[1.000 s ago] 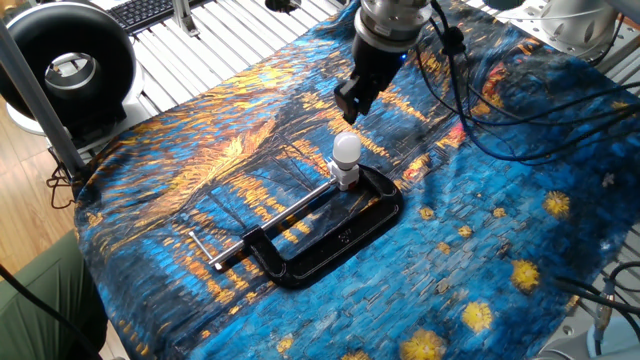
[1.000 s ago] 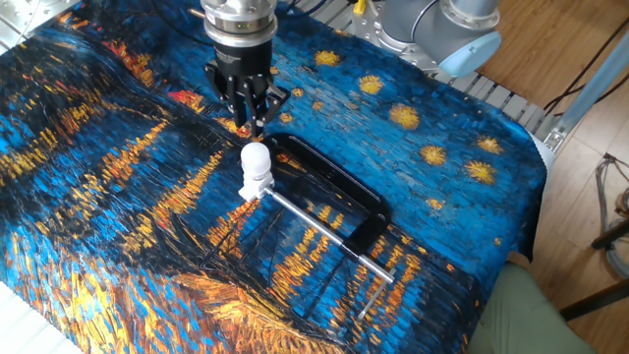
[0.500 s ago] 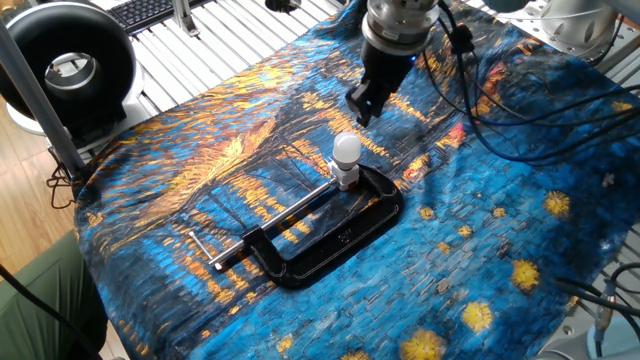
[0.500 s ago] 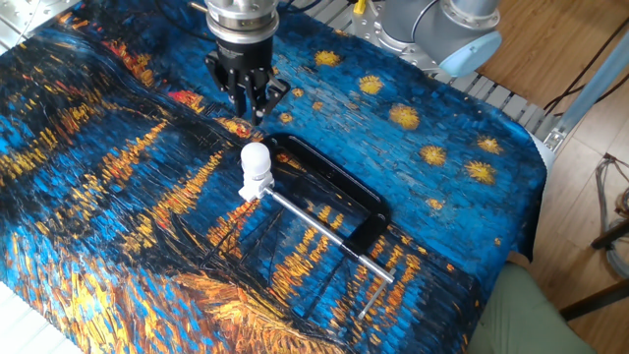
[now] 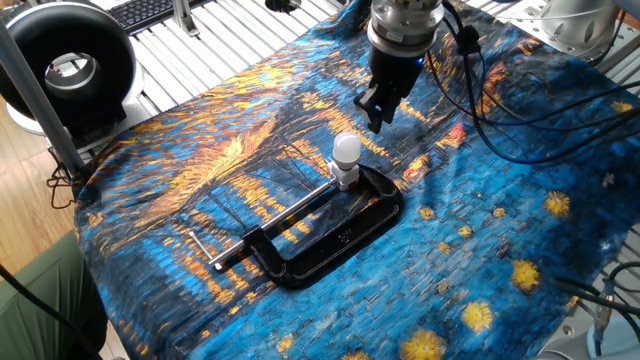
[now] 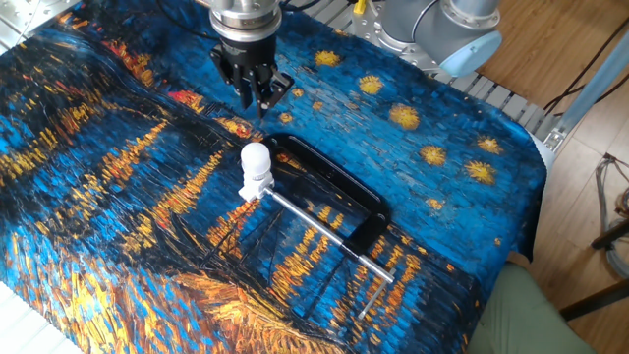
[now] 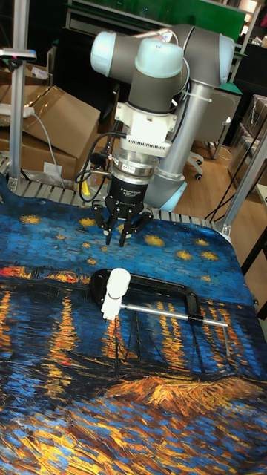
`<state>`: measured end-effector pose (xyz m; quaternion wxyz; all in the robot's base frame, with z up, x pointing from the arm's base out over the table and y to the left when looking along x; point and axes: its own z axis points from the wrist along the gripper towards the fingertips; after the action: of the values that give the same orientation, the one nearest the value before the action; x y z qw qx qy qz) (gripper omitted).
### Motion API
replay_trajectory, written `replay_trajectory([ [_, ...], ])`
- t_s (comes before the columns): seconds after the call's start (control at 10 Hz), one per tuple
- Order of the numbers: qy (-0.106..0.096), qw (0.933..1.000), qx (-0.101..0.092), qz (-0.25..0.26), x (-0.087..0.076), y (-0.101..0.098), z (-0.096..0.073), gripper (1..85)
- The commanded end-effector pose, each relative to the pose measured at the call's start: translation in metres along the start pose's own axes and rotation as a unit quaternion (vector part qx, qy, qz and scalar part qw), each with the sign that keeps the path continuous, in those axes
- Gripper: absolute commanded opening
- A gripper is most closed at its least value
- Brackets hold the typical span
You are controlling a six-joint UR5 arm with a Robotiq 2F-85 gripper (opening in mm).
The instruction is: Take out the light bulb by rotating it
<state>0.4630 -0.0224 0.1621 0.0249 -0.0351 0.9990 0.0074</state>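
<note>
The light bulb (image 5: 346,150) (image 6: 256,159) (image 7: 117,282) is small and white with a round frosted globe. It stands in a short white socket (image 5: 346,180) held by the black C-clamp (image 5: 340,235) (image 6: 334,182) on the painted blue cloth. My gripper (image 5: 375,120) (image 6: 260,106) (image 7: 119,241) hangs above and behind the bulb, clear of it. Its fingertips are partly open with nothing between them.
The clamp's steel screw and cross handle (image 5: 215,250) (image 6: 369,280) stretch away from the socket. Black cables (image 5: 480,110) trail from the wrist over the cloth. A black ring light (image 5: 65,65) stands off the table's far corner. Cardboard boxes (image 7: 55,126) sit behind the table.
The gripper has drawn away from the bulb, moving back toward the arm's base. The bulb, socket and clamp have not moved.
</note>
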Motion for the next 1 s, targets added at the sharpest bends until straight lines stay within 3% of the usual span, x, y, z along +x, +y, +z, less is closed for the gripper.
replay_trajectory([
  [0.0,0.001,0.9999,-0.008,0.010,0.000,0.003,-0.001,32.7],
  [0.2,-0.001,0.9999,-0.010,0.007,0.000,0.005,-0.001,32.7],
  [0.4,-0.003,1.0000,0.005,-0.005,-0.001,-0.003,-0.001,26.7],
  [0.6,-0.014,0.9992,0.012,-0.037,-0.007,-0.007,-0.001,28.0],
  [0.9,0.030,0.9981,-0.014,-0.051,0.016,0.006,-0.002,32.7],
])
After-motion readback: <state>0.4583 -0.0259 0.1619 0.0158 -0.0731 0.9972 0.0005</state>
